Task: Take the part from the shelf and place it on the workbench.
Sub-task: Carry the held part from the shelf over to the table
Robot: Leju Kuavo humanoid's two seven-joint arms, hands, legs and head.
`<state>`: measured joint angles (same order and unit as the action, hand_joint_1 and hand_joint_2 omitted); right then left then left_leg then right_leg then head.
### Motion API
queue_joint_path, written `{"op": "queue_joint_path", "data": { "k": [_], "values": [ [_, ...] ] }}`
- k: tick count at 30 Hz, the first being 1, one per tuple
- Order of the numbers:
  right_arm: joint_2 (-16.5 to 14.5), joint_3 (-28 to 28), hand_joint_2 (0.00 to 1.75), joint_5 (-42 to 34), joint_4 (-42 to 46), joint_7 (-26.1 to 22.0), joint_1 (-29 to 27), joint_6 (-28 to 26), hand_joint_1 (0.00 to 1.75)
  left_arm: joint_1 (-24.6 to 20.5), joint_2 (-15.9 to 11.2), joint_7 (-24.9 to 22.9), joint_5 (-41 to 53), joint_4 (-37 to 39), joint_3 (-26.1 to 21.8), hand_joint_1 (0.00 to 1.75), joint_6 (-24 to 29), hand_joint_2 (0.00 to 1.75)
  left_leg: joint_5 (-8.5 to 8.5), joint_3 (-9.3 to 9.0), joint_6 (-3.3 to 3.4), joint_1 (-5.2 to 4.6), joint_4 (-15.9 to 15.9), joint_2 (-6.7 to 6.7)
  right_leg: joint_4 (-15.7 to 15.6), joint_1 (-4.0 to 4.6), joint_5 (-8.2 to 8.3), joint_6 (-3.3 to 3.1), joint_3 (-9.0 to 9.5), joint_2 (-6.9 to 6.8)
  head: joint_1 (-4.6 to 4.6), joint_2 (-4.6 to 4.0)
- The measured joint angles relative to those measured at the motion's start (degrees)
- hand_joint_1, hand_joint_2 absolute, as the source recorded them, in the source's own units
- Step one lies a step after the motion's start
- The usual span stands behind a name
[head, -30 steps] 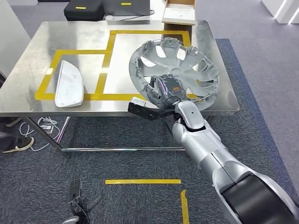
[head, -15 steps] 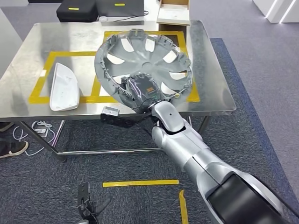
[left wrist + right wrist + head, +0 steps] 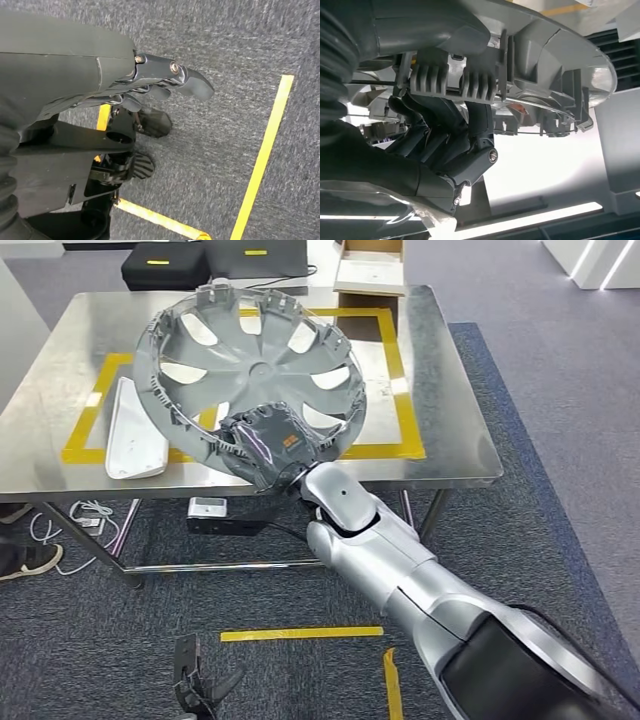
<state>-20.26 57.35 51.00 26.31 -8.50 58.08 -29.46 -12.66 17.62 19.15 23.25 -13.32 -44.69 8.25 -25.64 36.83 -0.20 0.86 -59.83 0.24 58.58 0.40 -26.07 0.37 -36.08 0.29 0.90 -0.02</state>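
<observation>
A grey wheel cover hangs tilted over the steel workbench, hollow side up, above the yellow tape outlines. My right hand grips its near rim from below. In the right wrist view the dark fingers curl up against the ribbed rim of the wheel cover. Whether the cover touches the tabletop I cannot tell. My left hand hangs low over the carpet with its fingers spread; in the left wrist view the left hand holds nothing.
A white moulded part lies on the bench's left side, partly behind the cover. Black cases and a cardboard box sit beyond the far edge. Cables and a person's shoe lie by the bench's left legs. Yellow tape marks the carpet.
My right arm has swung the wheel cover leftward and farther in over the bench, from the right tape outline toward the middle. The left hand still hangs.
</observation>
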Motion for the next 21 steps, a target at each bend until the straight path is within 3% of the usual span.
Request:
{"op": "queue_joint_path", "data": {
  "k": [2, 5, 6, 7, 8, 10, 11, 13, 16, 18, 21],
  "values": [
    [-0.1, 0.8, 1.75, -1.3, 0.1, -0.3, 0.5, -0.4, 1.75, -0.1, -0.1, 0.0, -0.1, 0.0, 0.3, 0.00, 0.5, 1.75, -1.40, 0.47, -0.61, 0.00, -1.7, -0.04, -0.5, -0.33, 0.27, -0.40, 0.44, 0.02, -0.19, 0.00],
    [-0.1, 2.2, 1.75, -2.7, 0.5, -0.3, 0.9, -0.8, 1.75, 0.1, -0.2, 0.1, -0.5, 0.0, 0.4, 0.00, 0.9, 1.75, -6.25, 4.44, -1.26, 0.08, -11.2, -0.10, -0.7, -0.41, 0.31, -0.74, 0.75, 0.02, -0.56, 0.00],
    [-0.1, 2.6, 1.75, -3.0, 0.6, -0.2, 0.9, -0.9, 1.75, 0.1, -0.3, 0.1, -0.6, 0.0, 0.5, 0.00, 0.8, 1.75, -7.05, 5.64, -1.38, 0.11, -14.0, -0.10, -0.6, -0.39, 0.27, -0.79, 0.77, 0.07, -0.57, 0.00],
    [-0.1, 3.0, 1.75, -3.1, 0.7, -0.2, 1.0, -0.9, 1.75, 0.2, -0.3, 0.1, -0.6, 0.0, 0.5, 0.00, 0.7, 1.75, -6.82, 6.09, -1.45, 0.12, -15.0, -0.10, -0.5, -0.39, 0.21, -0.81, 0.79, 0.14, -0.57, 0.00],
    [-0.1, 3.3, 1.75, -3.2, 0.8, -0.1, 1.0, -0.9, 1.75, 0.2, -0.4, 0.1, -0.5, 0.0, 0.7, 0.00, 0.5, 1.75, -5.50, 5.55, -1.48, 0.16, -13.8, -0.10, -0.4, -0.40, 0.13, -0.80, 0.81, 0.23, -0.58, 0.00],
    [-0.1, 3.8, 1.75, -3.1, 1.0, 0.4, 1.2, -1.1, 1.75, 0.2, -0.4, 0.1, 0.3, 0.0, 1.2, 0.00, 0.4, 1.75, -1.80, 2.55, -1.43, 0.27, -7.1, -0.13, 0.0, -0.43, -0.13, -0.60, 0.81, 0.41, -0.57, 0.00],
    [-0.1, 4.1, 1.75, -3.0, 1.0, 0.6, 1.4, -1.2, 1.75, 0.1, -0.4, 0.1, 0.9, 0.0, 1.7, 0.00, 0.4, 1.75, -0.71, 1.14, -1.29, 0.29, -3.8, -0.22, 0.2, -0.32, -0.28, -0.41, 0.63, 0.53, -0.59, 0.00],
    [-0.1, 4.7, 1.75, -2.7, 1.1, 0.8, 1.6, -1.7, 1.75, 0.0, -0.3, 0.1, 1.9, 0.1, 2.7, 0.00, 0.5, 1.75, -0.39, -0.04, -0.77, 0.20, -0.8, -0.39, 0.5, -0.12, -0.34, 0.09, 0.21, 0.68, -0.62, 0.00],
    [-0.1, 5.5, 1.75, -2.1, 1.1, 0.9, 1.9, -2.2, 1.75, 0.0, -0.3, 0.1, 2.9, 0.1, 4.1, 0.00, 0.6, 1.75, -0.36, -0.20, 0.37, 0.25, -0.2, -0.41, 0.5, -0.09, -0.61, 0.91, -0.12, 0.63, -0.57, 0.01],
    [-0.1, 5.9, 1.75, -2.1, 1.1, 0.8, 2.3, -2.4, 1.75, -0.1, -0.2, 0.1, 3.2, 0.1, 4.8, 0.00, 0.6, 1.75, -0.30, -0.51, 1.06, 0.47, 0.1, -0.37, 3.9, -0.19, -2.61, 1.52, -1.92, 0.39, -0.32, 0.01],
    [-0.1, 6.6, 1.75, -1.8, 1.0, 0.7, 2.5, -2.5, 1.75, -0.1, -0.2, 0.2, 3.3, 0.1, 5.5, 0.00, 0.6, 1.75, -0.47, -0.62, 1.49, 0.42, 0.1, -0.34, 14.7, -0.47, -6.46, 2.03, -7.65, 0.19, -0.13, 0.00]
  ]
}}
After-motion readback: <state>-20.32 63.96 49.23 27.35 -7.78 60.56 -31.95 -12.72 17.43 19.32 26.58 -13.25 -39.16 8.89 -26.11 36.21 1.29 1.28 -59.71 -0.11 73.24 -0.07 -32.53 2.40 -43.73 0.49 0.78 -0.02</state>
